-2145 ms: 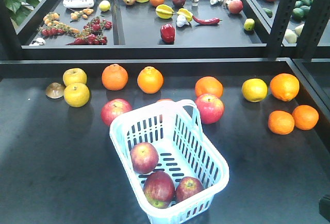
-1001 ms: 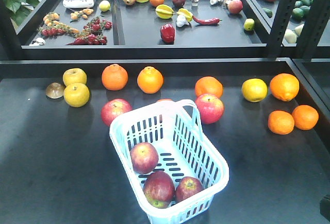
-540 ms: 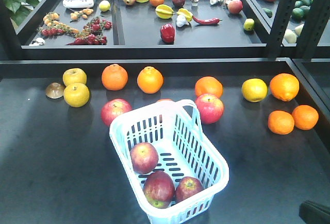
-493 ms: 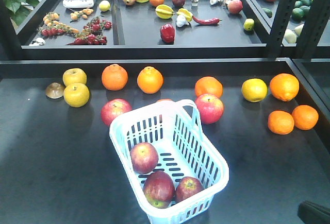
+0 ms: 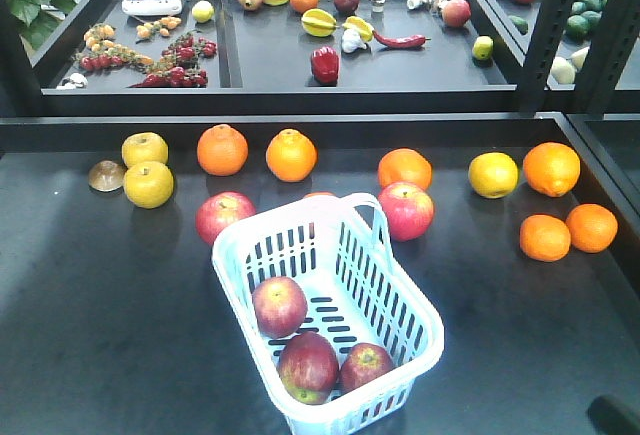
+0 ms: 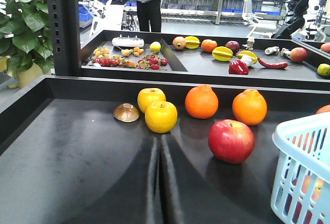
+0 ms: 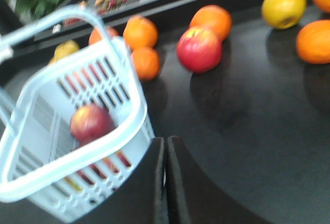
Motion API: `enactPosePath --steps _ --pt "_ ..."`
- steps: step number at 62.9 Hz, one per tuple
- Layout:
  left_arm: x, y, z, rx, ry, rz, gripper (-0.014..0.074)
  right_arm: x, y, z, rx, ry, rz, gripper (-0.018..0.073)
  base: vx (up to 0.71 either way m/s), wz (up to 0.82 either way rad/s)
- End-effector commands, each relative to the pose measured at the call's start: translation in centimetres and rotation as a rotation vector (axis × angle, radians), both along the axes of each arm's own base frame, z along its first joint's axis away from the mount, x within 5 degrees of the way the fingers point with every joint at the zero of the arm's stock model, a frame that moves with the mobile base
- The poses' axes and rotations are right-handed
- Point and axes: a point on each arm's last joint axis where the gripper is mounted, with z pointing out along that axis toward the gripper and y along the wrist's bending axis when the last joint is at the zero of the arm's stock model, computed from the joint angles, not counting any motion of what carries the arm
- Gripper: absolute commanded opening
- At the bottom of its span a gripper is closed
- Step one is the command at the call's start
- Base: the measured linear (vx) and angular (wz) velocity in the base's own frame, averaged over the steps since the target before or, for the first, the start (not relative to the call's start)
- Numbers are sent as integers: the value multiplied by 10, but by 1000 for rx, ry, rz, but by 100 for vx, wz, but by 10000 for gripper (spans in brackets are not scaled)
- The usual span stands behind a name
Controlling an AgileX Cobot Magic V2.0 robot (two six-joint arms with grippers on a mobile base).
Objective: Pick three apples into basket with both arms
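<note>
The pale blue basket stands on the dark table near the front and holds three dark red apples. Two more red apples lie on the table just behind it. My left gripper is shut and empty, low over the table left of the basket, with a red apple ahead to its right. My right gripper is shut and empty well to the right of the basket, with one apple showing inside.
Oranges, yellow fruits and a brown cap line the back of the table. Behind a raised ledge, black trays hold mixed produce. Black posts stand at the back right.
A dark part of the right arm came into the front view's lower right corner and has since drawn back a little. Basket and fruit have not moved.
</note>
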Motion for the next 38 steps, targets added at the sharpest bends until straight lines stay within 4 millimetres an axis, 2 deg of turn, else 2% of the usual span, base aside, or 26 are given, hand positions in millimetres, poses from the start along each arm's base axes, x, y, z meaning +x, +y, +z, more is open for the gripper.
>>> enactPosePath --steps 1,24,38 --pt "-2 -1 14 -11 -111 -14 -6 1 -3 0 8 -51 -52 -8 0 0" --pt "-2 -1 14 -11 -110 -14 -6 -4 -11 2 -128 -134 -122 -8 0 0" --pt "-2 -1 14 -11 -110 -14 -6 -2 -13 20 -183 -336 -148 -8 0 0"
